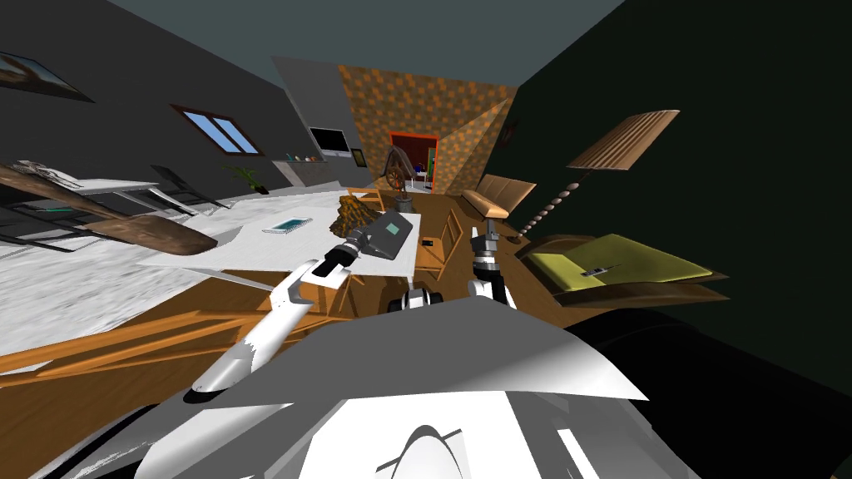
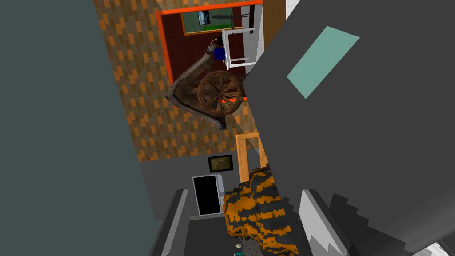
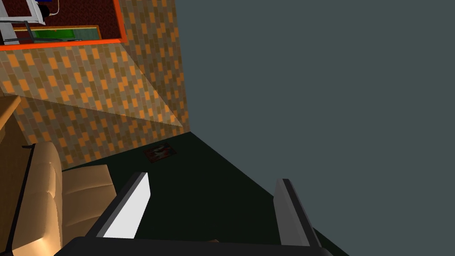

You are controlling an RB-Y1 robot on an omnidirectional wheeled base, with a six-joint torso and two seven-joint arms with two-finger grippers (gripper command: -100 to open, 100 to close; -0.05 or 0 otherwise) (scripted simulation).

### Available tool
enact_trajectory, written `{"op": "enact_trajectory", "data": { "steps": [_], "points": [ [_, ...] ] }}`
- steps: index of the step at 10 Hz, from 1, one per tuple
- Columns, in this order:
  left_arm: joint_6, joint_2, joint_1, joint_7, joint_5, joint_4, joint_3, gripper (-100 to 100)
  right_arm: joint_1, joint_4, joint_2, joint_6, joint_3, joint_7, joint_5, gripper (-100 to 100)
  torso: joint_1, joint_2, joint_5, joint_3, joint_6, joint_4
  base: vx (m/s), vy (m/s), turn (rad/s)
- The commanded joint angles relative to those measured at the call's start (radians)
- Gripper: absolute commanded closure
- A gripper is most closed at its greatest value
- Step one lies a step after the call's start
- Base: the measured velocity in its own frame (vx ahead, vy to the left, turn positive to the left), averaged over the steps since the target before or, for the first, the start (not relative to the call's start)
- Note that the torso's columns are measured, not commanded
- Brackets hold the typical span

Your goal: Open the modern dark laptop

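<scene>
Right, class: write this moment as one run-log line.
left gripper: open, at dark grey laptop on white table | right gripper: open, raised beside table | lid: angle unclear

Dark grey laptop (image 1: 388,241) bears a teal patch; the lump (image 1: 353,214) beside is orange-and-black striped.

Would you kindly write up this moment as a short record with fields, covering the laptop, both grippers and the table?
target: dark grey laptop with a teal patch, lying on the white table
lid: how far it is lifted cannot be told
left gripper: open, at the laptop's left edge
right gripper: open, apart from the laptop, holding nothing
beside laptop: orange and black striped object on the same table
</scene>
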Motion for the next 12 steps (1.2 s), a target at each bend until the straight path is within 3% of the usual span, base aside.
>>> {"op": "enact_trajectory", "data": {
  "steps": [1,3,5,6,12],
  "points": [
    [0.045,0.031,0.006,-0.032,-0.018,0.037,-0.005,-100,0.000,0.000,0.000,0.000,0.000,0.000,0.000,0,0.002,0.000,0.001,0.000,0.000,0.000,-0.002,0.003,0.010],
    [0.074,0.059,0.012,-0.051,-0.027,0.060,-0.007,-100,0.000,0.000,0.000,0.000,0.000,0.000,0.000,0,0.005,-0.001,0.002,0.000,0.000,0.000,-0.001,0.009,0.008],
    [0.072,0.060,0.013,-0.042,-0.017,0.042,-0.003,-100,0.000,0.000,0.000,0.000,0.000,0.000,0.000,0,0.004,-0.001,0.001,0.000,0.000,0.000,-0.001,0.003,0.002],
    [0.106,0.090,0.016,-0.022,-0.008,-0.006,-0.003,-100,0.000,0.000,0.000,0.000,0.000,0.000,0.000,0,0.004,-0.001,0.001,0.000,0.000,0.000,0.023,0.007,0.057],
    [0.208,0.181,0.027,0.038,0.020,-0.151,-0.001,-100,0.000,0.000,0.000,0.000,0.000,0.000,0.000,0,0.004,0.001,0.001,0.000,0.000,0.000,0.031,0.000,0.037]
  ]
}}
